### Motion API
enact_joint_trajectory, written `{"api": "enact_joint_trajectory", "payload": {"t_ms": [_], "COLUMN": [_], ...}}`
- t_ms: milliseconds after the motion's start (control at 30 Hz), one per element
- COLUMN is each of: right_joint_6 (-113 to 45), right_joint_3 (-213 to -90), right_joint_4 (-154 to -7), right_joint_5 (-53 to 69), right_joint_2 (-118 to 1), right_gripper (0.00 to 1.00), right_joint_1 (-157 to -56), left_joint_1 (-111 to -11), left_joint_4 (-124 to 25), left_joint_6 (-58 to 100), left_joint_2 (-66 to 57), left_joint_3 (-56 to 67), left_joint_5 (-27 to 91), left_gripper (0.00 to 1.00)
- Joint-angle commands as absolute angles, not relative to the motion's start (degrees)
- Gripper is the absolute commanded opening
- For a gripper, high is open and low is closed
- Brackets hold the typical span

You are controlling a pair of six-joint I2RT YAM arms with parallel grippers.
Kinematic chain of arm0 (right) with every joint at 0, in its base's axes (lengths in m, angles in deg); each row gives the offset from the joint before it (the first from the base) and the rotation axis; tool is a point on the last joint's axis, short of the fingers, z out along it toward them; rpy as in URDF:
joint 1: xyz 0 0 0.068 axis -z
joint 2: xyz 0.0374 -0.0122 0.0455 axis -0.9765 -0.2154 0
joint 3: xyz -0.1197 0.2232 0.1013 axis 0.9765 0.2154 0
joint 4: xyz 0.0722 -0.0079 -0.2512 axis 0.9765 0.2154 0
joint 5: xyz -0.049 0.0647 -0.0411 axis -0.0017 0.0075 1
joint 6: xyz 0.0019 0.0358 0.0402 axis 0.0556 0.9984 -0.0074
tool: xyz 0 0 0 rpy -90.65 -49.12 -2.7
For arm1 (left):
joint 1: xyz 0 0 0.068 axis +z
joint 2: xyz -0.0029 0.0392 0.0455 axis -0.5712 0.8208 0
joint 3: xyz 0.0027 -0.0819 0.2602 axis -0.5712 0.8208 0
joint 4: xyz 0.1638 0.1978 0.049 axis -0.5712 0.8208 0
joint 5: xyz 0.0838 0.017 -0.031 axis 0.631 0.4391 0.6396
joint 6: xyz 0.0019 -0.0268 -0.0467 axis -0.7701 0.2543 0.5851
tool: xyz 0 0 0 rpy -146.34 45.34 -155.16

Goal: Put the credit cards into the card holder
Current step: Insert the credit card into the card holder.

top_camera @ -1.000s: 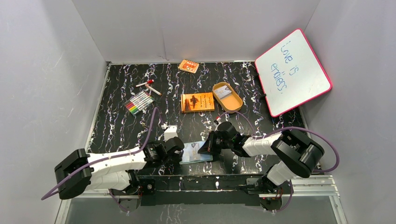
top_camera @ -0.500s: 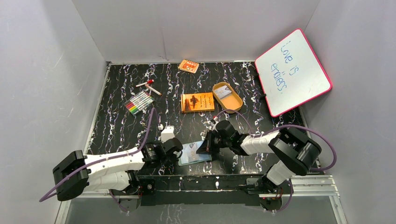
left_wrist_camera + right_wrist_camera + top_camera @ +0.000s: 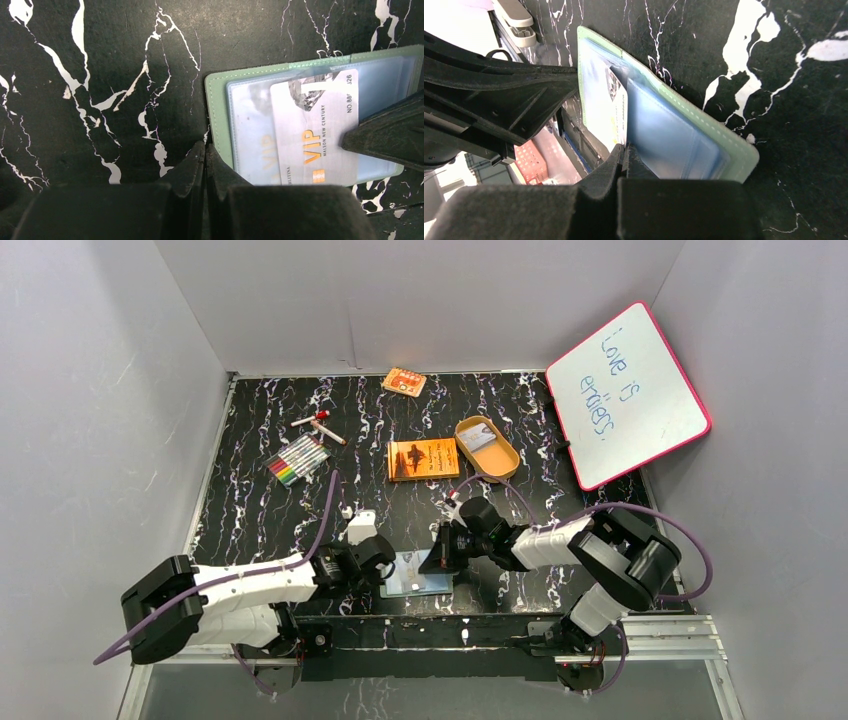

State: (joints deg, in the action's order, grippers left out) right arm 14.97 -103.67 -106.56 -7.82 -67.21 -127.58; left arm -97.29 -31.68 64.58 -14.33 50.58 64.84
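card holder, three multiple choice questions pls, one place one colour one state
1. Where does the card holder lie? A. far left corner B. near edge of the table, between the left claw and the right claw C. far right corner
2. The VIP lettering on the credit card is A. orange B. blue C. red
3. The card holder is A. snapped shut B. lying open, pockets up C. standing on edge
1 B, top view shows it between both claws; 2 A, left wrist view shows orange letters; 3 B, wrist views show pockets facing up.
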Motion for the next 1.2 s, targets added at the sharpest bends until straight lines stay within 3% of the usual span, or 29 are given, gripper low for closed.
{"api": "enact_joint_trajectory", "payload": {"t_ms": [0, 833, 1167], "right_joint_6": [13.39, 22.07, 20.79], "right_joint_3": [-104.64, -104.71, -105.51], "right_joint_4": [-105.25, -112.83, -107.22], "right_joint_5": [-9.34, -3.62, -2.55], "right_joint_2": [-68.88, -70.0, -66.38], "right_gripper": [0.0, 0.0, 0.4], "right_joint_1": [-128.18, -130.91, -130.91], "left_joint_1": [-96.98, -96.97, -96.99], "left_joint_4": [-32.85, -35.73, -35.33], "left_joint_6": [65.17, 69.03, 69.15], "left_joint_2": [-12.75, -13.06, -13.66], "left_joint_3": [52.05, 53.03, 52.76], "left_joint_5": [64.97, 63.28, 63.73], "left_gripper": [0.0, 0.0, 0.0]}}
